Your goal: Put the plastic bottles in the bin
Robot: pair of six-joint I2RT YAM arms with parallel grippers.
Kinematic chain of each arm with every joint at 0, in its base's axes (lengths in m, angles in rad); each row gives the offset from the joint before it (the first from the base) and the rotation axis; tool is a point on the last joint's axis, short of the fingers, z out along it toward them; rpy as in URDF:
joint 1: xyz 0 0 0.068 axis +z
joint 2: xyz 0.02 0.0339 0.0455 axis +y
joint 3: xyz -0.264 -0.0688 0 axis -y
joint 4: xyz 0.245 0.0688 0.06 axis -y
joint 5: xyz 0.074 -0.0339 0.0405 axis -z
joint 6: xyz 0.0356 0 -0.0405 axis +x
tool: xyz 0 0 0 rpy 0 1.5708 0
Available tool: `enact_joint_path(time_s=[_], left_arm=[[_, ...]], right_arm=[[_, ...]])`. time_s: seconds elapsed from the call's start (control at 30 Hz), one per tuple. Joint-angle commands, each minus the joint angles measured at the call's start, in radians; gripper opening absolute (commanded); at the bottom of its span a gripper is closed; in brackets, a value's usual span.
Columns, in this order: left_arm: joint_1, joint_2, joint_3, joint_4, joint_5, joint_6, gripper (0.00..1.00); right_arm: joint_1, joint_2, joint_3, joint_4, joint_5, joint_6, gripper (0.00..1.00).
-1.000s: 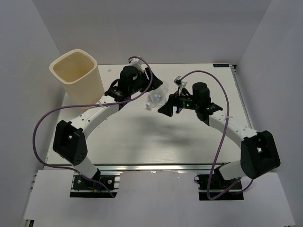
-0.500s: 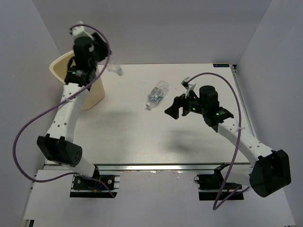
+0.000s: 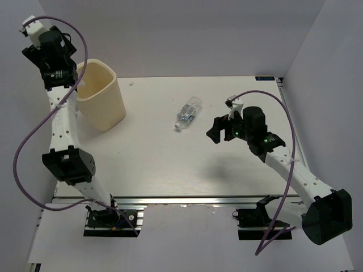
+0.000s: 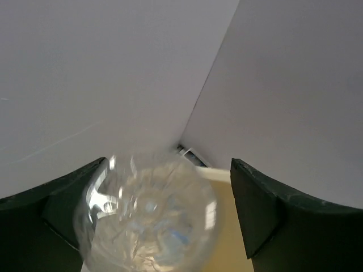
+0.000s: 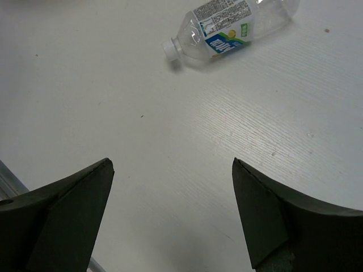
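Note:
The cream bin (image 3: 105,110) stands at the table's far left. My left gripper (image 3: 52,51) is raised over its left rim, jaws wide apart. In the left wrist view a clear crinkly plastic bottle (image 4: 147,221) shows blurred between the open fingers of the left gripper (image 4: 168,164), next to the left finger, with a gap to the right one; the bin's rim (image 4: 218,174) lies below. Another clear bottle with a blue label (image 3: 188,112) (image 5: 238,25) lies on its side mid-table. My right gripper (image 3: 215,131) (image 5: 170,161) hovers open, short of it and empty.
White walls enclose the table at the back and on both sides; the left arm is close to the left wall. The table's metal rail (image 3: 181,199) runs along the near edge. Purple cables loop off both arms.
The left arm carried a clear bottle up and left to the bin, and its jaws have now opened off it. The right arm drew back slightly to the right.

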Motion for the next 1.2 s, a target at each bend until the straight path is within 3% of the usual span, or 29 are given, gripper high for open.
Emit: enact_joint_path(time_s=[0.0, 0.17, 0.47, 0.57, 0.77, 0.9, 1.17], left_arm=[[0.002, 0.048, 0.07, -0.09, 0.036, 0.028, 0.98], [0.002, 0.022, 0.076, -0.078, 0.077, 0.029, 0.98], [-0.012, -0.086, 0.101, -0.137, 0.413, -0.008, 0.98], [-0.07, -0.141, 0.015, -0.079, 0.494, -0.017, 0.98], [-0.378, -0.136, -0.097, 0.003, 0.485, 0.066, 0.98], [-0.445, -0.039, -0.178, 0.077, 0.664, 0.069, 0.98], [-0.615, 0.329, 0.052, -0.059, 0.815, 0.204, 0.98]], right_arm=[[-0.009, -0.042, -0.026, 0.011, 0.034, -0.024, 0.89], [-0.009, -0.051, -0.019, -0.003, 0.037, -0.021, 0.89], [-0.014, -0.074, -0.033, 0.011, 0.046, -0.01, 0.89], [-0.017, -0.091, -0.052, 0.026, 0.052, -0.01, 0.89], [-0.038, -0.134, -0.082, 0.012, 0.084, 0.002, 0.89], [-0.067, -0.145, -0.099, 0.012, 0.081, 0.007, 0.89], [-0.122, -0.164, -0.121, -0.002, 0.063, 0.005, 0.89]])
